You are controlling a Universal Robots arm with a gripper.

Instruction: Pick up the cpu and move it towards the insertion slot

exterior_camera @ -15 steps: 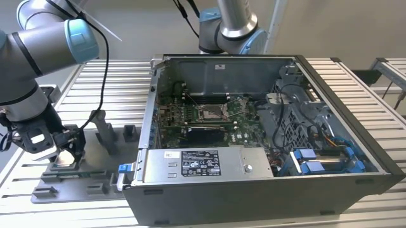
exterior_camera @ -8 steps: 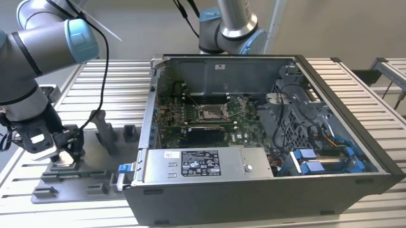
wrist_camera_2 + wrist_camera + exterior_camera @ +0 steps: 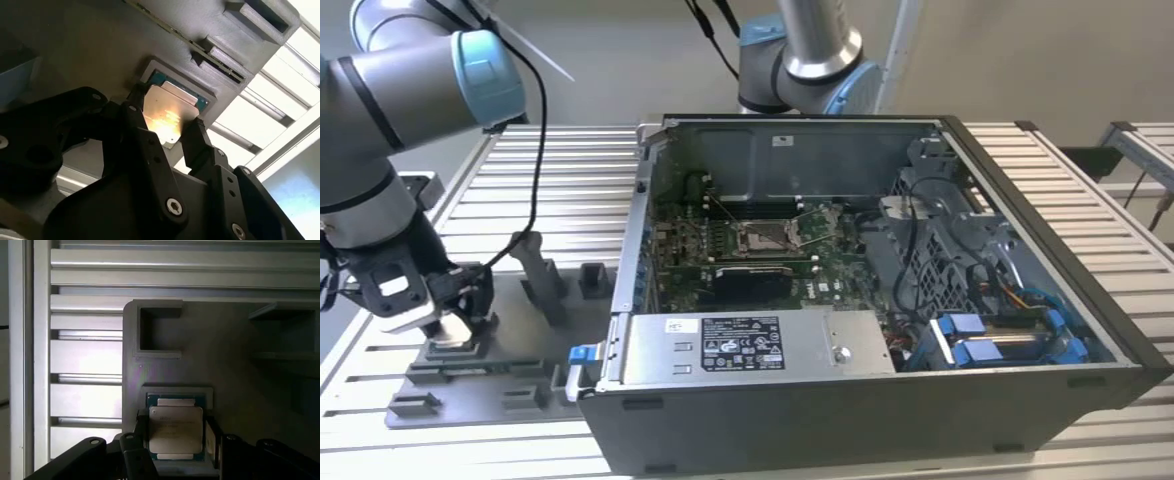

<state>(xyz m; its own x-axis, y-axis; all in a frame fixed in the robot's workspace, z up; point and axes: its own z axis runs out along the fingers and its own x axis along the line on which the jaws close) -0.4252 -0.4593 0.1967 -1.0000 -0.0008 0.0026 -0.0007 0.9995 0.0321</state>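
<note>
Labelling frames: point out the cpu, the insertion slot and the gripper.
cpu point(image 3: 175, 432), first wrist view, metal top.
insertion slot point(image 3: 761, 237), exterior view, pin-grid centre.
gripper point(image 3: 166, 113), second wrist view, midway between fingertips.

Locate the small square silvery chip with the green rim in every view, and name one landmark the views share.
Exterior view: hidden under the black hand over the grey plastic tray, at the exterior view's left.
Second wrist view: the small square silvery, green-rimmed cpu lies in the tray's recess.
First wrist view: the cpu lies in that recess.
Shared landmark: the tray.
</note>
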